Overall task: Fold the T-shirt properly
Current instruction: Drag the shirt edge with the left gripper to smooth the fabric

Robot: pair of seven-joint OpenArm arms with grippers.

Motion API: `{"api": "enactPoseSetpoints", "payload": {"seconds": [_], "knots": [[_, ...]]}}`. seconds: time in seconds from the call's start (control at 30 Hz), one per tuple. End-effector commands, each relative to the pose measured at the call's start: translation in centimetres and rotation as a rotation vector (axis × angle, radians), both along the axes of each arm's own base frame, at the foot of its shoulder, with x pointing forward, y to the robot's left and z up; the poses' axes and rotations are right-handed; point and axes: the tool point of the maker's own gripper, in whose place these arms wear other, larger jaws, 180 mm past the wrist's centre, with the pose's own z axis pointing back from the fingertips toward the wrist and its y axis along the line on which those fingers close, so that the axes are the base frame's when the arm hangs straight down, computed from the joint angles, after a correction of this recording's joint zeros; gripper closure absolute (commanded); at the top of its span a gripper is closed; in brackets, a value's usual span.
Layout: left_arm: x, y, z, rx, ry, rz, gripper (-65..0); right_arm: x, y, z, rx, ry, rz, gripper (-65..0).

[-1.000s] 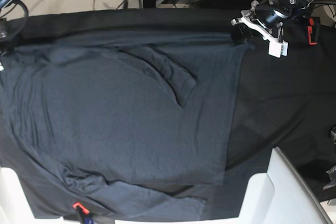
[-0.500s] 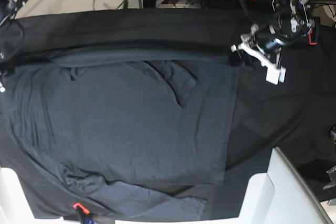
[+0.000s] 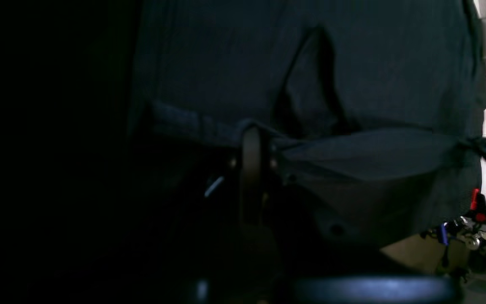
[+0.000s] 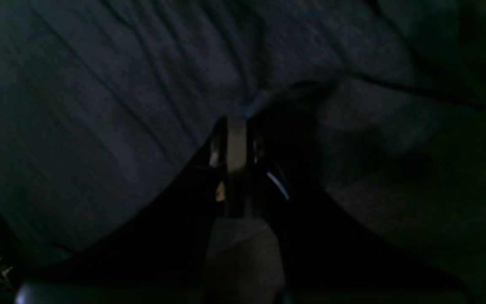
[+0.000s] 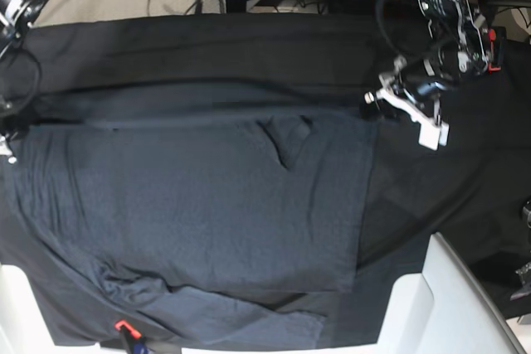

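T-shirt [image 5: 199, 205] lies spread on the black cloth [image 5: 448, 172] covering the tabletop, filling the left and middle of the base view. Both arms grip its far edge. Left tool [image 3: 251, 139] is pinched shut on a bunched hem at the far corner on the base view's right, near [image 5: 373, 101]. Right tool [image 4: 236, 126] is likewise clamped on fabric at the opposite far corner, at the frame's left margin; that tool itself is barely visible in the base view. The far edge forms a straight doubled-over band [image 5: 191, 118] running side to side, so a first lengthwise fold looks under way, not finished. Near edge is rumpled, with a loose flap [image 5: 166, 296] bunched at the lower left. Judged early: the fold has to be laid flat, wrinkles smoothed, further folds made. Long axis runs left to right across the base view; which end is the collar, cannot tell.
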Motion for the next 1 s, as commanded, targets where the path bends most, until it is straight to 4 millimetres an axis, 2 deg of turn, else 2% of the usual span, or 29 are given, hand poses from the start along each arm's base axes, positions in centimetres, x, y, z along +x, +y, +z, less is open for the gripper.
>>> {"api": "enactPoseSetpoints", "payload": {"seconds": [0.0,0.27,0.53,0.83,0.97], "knots": [[0.7,0.6,0.6,-0.004,-0.019,0.032,0.0,1.4,-1.8,1.7,-0.037,-0.048,-0.016,0.0],[2.9,0.9,1.0,-0.026,-0.026,0.077,0.0,1.9,-2.4,1.8,-0.061,-0.075,-0.037,0.0],[3.0,-0.3,0.7,-0.021,-0.016,0.024,0.0,3.3,-2.4,2.7,-0.062,-0.104,-0.037,0.0],[3.0,0.0,0.8,-0.018,-0.017,0.032,0.0,3.6,-2.0,2.7,-0.055,-0.110,-0.036,-0.2],[4.1,0.0,1.5,-0.019,-0.042,0.032,0.0,3.6,-2.0,2.7,-0.054,-0.111,-0.037,-0.8]]}}
